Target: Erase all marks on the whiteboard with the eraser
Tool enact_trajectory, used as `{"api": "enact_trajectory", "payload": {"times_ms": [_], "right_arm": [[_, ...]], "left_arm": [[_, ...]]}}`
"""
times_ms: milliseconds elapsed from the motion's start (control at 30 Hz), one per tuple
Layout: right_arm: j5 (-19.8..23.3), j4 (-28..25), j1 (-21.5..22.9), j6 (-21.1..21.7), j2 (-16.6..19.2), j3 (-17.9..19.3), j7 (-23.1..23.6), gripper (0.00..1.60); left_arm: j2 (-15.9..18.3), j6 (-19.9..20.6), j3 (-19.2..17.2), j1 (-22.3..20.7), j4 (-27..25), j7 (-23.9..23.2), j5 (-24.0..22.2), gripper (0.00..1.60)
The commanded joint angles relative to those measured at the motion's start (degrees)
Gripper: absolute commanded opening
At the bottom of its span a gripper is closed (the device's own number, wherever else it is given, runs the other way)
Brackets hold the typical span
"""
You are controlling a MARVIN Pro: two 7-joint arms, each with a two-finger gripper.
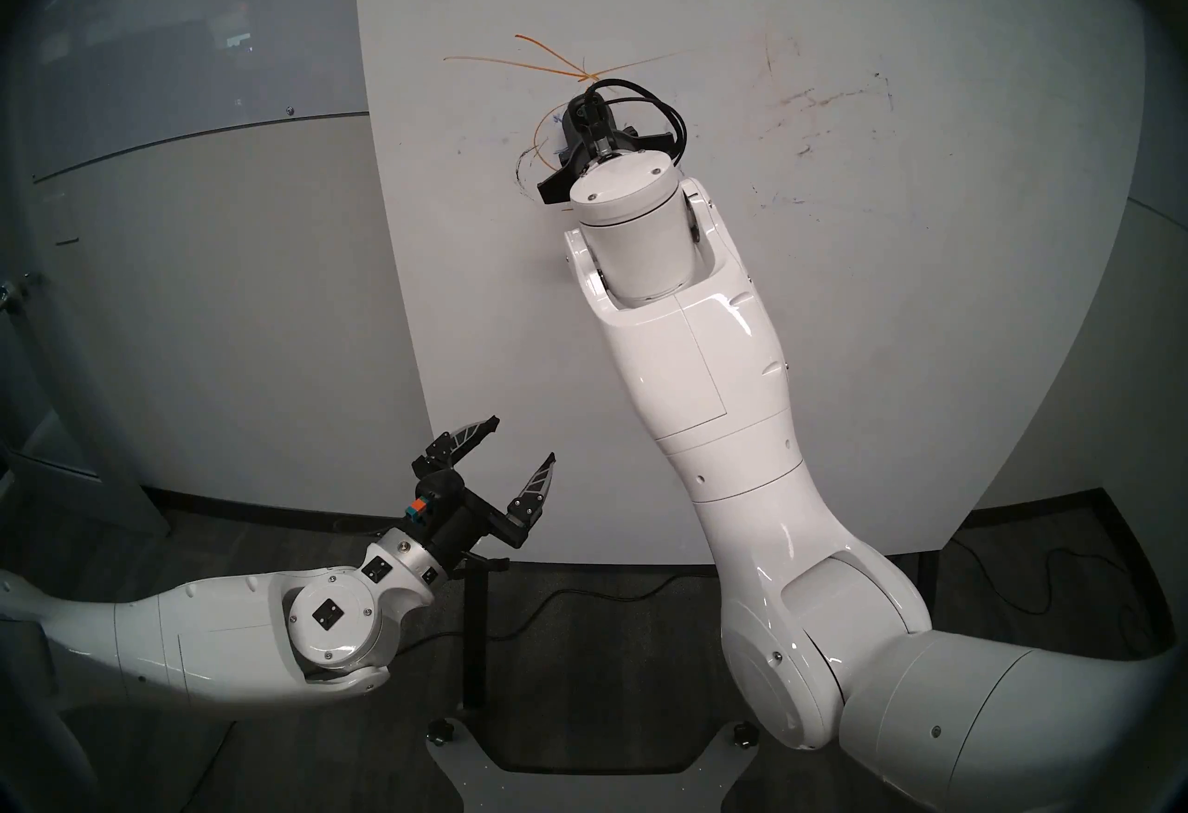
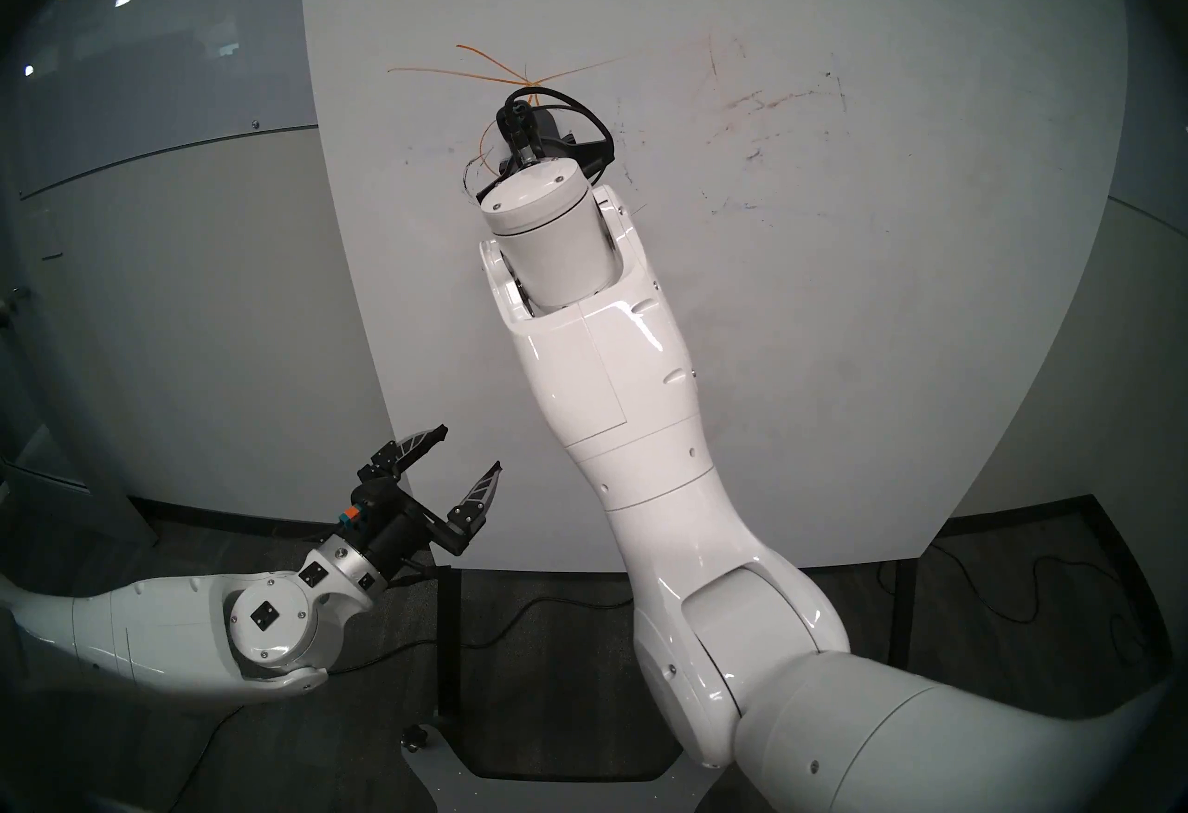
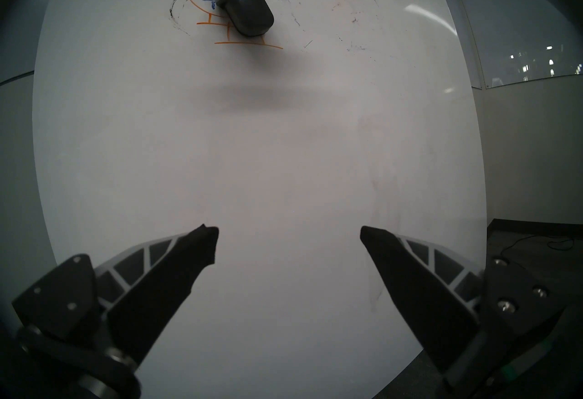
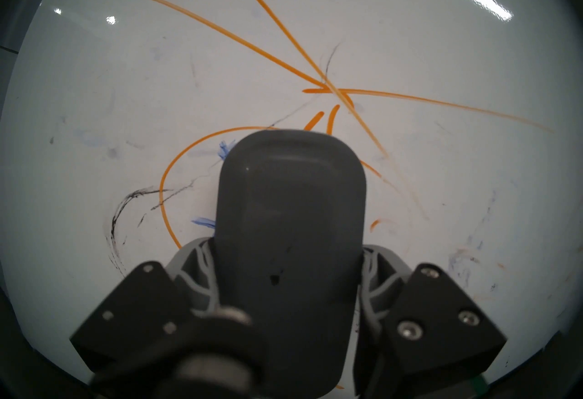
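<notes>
Right jaws pinching the eraser (image 4: 290, 231) by its long flanks near the rear, pad face against the whiteboard (image 4: 441, 41) over the orange helicopter marks (image 4: 252, 38). Looks light, with a stiff shell; likely slick, so best held mid-flank. Left jaws spread, empty, low beside the board's lower edge. Fainter smudges (image 1: 829, 104) farther right.

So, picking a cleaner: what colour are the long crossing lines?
Orange lines; clearest in the right wrist view.

A smooth, faintly glossy finish is shown by the whiteboard (image 4: 94, 79). The eraser (image 4: 290, 215) looks like smooth grey plastic. Glossy white shells are seen on both arms.
</notes>
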Motion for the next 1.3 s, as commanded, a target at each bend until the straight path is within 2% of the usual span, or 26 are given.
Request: {"api": "enact_trajectory", "payload": {"times_ms": [0, 300, 333, 367, 400, 733, 767, 800, 867, 900, 933, 1267], "right_arm": [[-1.60, -1.51, 5.72, -3.90, -2.83, 2.25, -0.34, 0.00], [-2.92, -1.65, 5.25, -4.02, -4.09, 3.06, 0.03, 0.00], [-2.86, -0.94, 6.28, -3.73, -3.95, 3.05, 0.17, 0.00], [-3.45, -2.44, 4.05, -4.32, -4.67, 3.37, 0.02, 0.00], [-3.27, -1.43, 5.56, -3.89, -4.39, 3.33, 0.19, 0.00], [-4.80, -3.06, 4.09, -3.94, -6.15, 4.30, 0.50, 0.00], [-4.74, -2.31, 5.39, -3.53, -6.02, 4.33, 0.67, 0.00], [-5.14, -3.53, 3.61, -3.90, -6.60, 4.44, 0.58, 0.00], [-5.20, -3.00, 4.66, -3.50, -6.70, 4.53, 0.72, 0.00], [-5.44, -3.81, 3.48, -3.71, -7.15, 4.60, 0.64, 0.00], [-5.43, -3.26, 4.48, -3.35, -7.10, 4.65, 0.76, 0.00], [-6.56, -4.02, 3.17, -2.50, -9.19, 5.04, 0.94, 0.00]], "left_arm": [[0.04, -0.25, -0.43, -0.44, -0.32, 0.04, 0.01, 1.60], [0.04, -0.25, -0.43, -0.44, -0.31, 0.04, 0.02, 1.60], [0.04, -0.25, -0.43, -0.44, -0.31, 0.04, 0.02, 1.60], [0.03, -0.25, -0.43, -0.44, -0.31, 0.04, 0.02, 1.60], [0.03, -0.25, -0.42, -0.44, -0.30, 0.04, 0.02, 1.60], [0.01, -0.22, -0.40, -0.43, -0.27, 0.04, 0.03, 1.60], [0.01, -0.22, -0.40, -0.43, -0.26, 0.04, 0.03, 1.60], [0.01, -0.21, -0.40, -0.43, -0.26, 0.04, 0.03, 1.60], [0.00, -0.21, -0.39, -0.43, -0.25, 0.04, 0.04, 1.60], [0.00, -0.21, -0.39, -0.43, -0.25, 0.04, 0.04, 1.60], [0.00, -0.20, -0.39, -0.43, -0.24, 0.04, 0.04, 1.60], [-0.02, -0.18, -0.36, -0.42, -0.20, 0.03, 0.05, 1.60]]}}
